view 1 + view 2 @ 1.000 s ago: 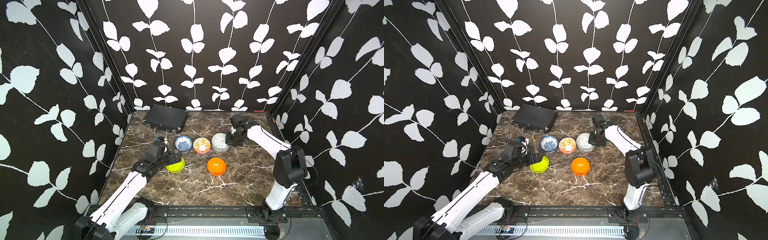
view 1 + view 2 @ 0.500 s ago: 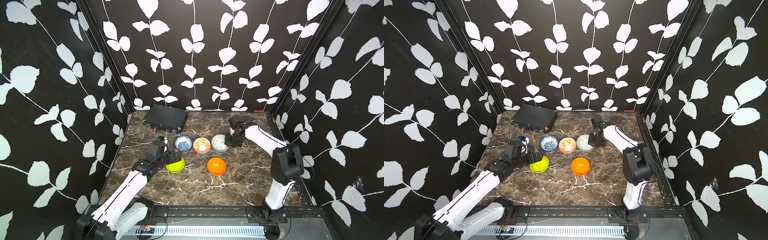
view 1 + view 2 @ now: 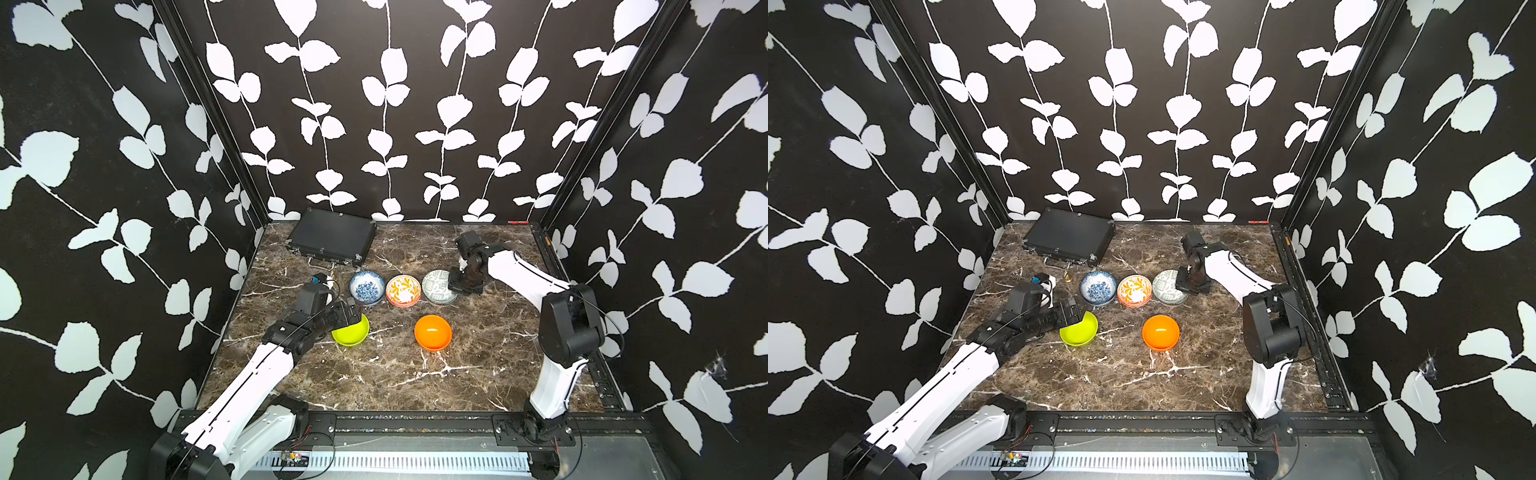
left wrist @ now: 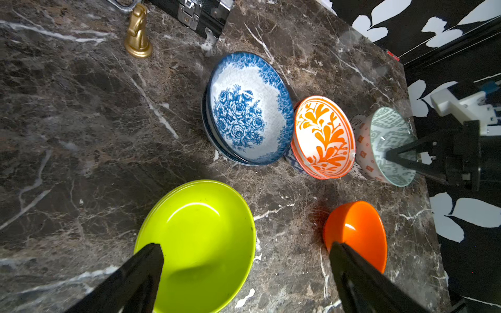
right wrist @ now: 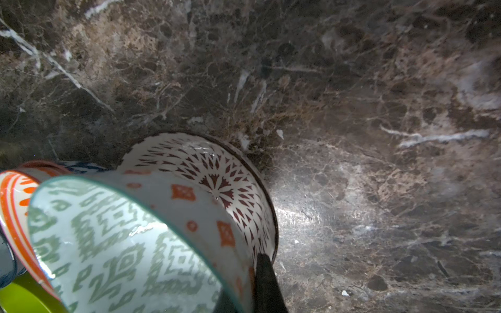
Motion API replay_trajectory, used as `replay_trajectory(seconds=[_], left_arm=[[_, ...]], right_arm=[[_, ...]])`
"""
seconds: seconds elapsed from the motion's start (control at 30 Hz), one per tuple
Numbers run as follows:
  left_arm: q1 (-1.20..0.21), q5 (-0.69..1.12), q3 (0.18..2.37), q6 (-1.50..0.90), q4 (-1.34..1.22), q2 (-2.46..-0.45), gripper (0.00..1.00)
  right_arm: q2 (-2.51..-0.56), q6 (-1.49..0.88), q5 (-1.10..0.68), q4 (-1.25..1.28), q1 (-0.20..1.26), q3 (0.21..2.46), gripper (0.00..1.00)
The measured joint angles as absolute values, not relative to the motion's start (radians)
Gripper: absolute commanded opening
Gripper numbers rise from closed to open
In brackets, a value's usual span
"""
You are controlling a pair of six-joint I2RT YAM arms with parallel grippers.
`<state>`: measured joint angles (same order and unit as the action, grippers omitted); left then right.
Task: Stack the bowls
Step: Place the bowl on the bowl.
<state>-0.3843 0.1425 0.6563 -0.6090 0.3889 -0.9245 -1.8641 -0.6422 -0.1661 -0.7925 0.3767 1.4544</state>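
Note:
Three bowl piles stand in a row: blue-white floral bowls, orange-white patterned bowls, and a pale green patterned bowl held tilted just above a white lattice bowl. My right gripper is shut on the pale green bowl's rim, with one finger against its outer wall. In front, a plain lime bowl and a plain orange bowl sit apart. My left gripper hangs open over the lime bowl's rim, holding nothing.
A flat black case lies at the back left. A small gold chess knight stands between the case and the blue bowls. Patterned walls close in the marble table on three sides.
The right arm has shifted slightly and the pale green bowl is a little lower over the lattice bowl. The left arm has stayed where it was.

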Motion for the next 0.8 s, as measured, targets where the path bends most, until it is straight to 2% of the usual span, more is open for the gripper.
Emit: replay_trajectory(seconds=[0.43, 0.53, 0.8], left_arm=[[-0.377, 0.143, 0.653, -0.609, 0.388, -0.919, 0.98], [-0.377, 0.143, 0.653, -0.61, 0.385, -0.917, 0.98], [-0.371, 0.147, 0.651, -0.61, 0.381, -0.916, 0.99]], right_arm=[[-1.884, -0.643, -0.15, -0.795, 0.384, 1.469, 0.0], [-1.885, -0.643, -0.144, -0.8, 0.387, 1.471, 0.05], [-1.886, -0.643, -0.135, -0.806, 0.394, 1.474, 0.08]])
